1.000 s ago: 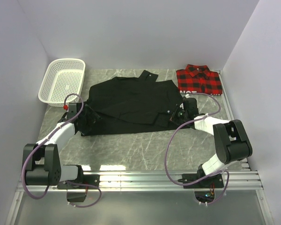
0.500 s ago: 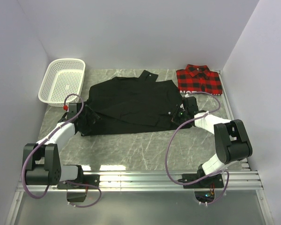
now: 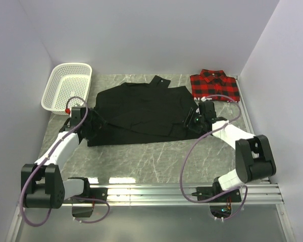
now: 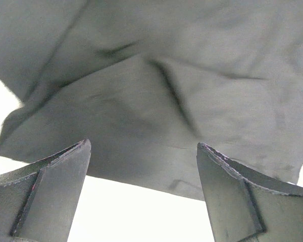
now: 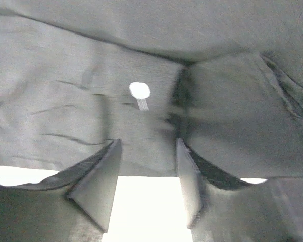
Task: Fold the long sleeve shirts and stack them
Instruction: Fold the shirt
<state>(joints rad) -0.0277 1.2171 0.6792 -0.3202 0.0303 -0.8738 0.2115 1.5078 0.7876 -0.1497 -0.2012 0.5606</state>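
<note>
My left tool is at the 9 o'clock edge of the black shirt, jaws wide apart with nothing between them. In its wrist view the shirt's hem lies just ahead of the tips, rumpled, with bright surface showing under the edge. My right tool is at the shirt's 3 o'clock edge, jaws partly apart and not clamped on anything. From the wrist the tips sit right at the fabric edge; I cannot tell if they touch the cloth. A pale button sits just beyond the gap, beside a dark fold line.

The black shirt lies spread flat mid-surface, toward 12 o'clock, collar pointing to 12, with a layer folded across its near half. The plaid shirt is folded up in the 1 o'clock corner, collar to 12, just beside the black one; whether they touch is unclear. The white basket sits at the 10 o'clock corner, flat on the table beside the wall, near the black shirt's edge.
</note>
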